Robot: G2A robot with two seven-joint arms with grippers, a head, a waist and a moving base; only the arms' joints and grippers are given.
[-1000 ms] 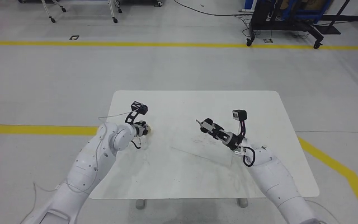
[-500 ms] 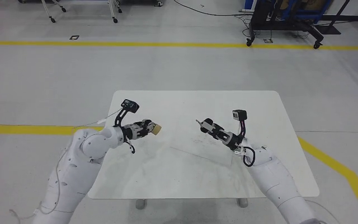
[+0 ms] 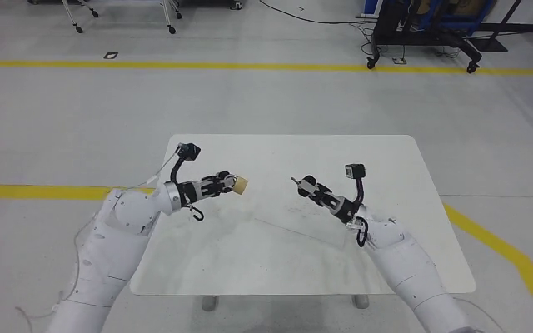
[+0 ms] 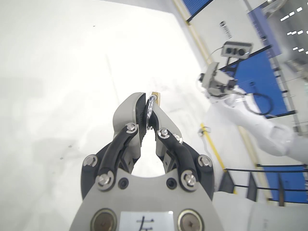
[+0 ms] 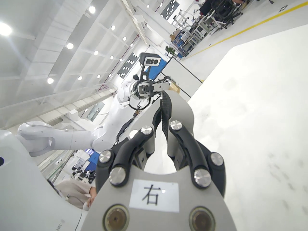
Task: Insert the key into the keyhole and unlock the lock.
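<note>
In the top view my left gripper [image 3: 223, 184] hangs above the left part of the white table [image 3: 400, 166], shut on a brass padlock [image 3: 241, 185] that sticks out toward the other arm. The left wrist view has the jaws [image 4: 149, 100] clamped on the lock's silver shackle [image 4: 149, 112], with the brass body [image 4: 157, 97] just past the fingertips. My right gripper [image 3: 305, 186] is over the table's middle, shut on a thin key [image 3: 295, 181] that points at the lock. A gap remains between key and lock. In the right wrist view the shut gripper [image 5: 164, 99] faces the held lock [image 5: 173, 88].
The table has rounded corners and lies bare around both arms. Yellow floor lines run past it on the far side and on both sides. A dark wheeled frame [image 3: 425, 37] stands far back on the right.
My left arm has swung outward and carried the padlock up and toward the table's middle, closer to the key. The right arm has stayed almost still.
</note>
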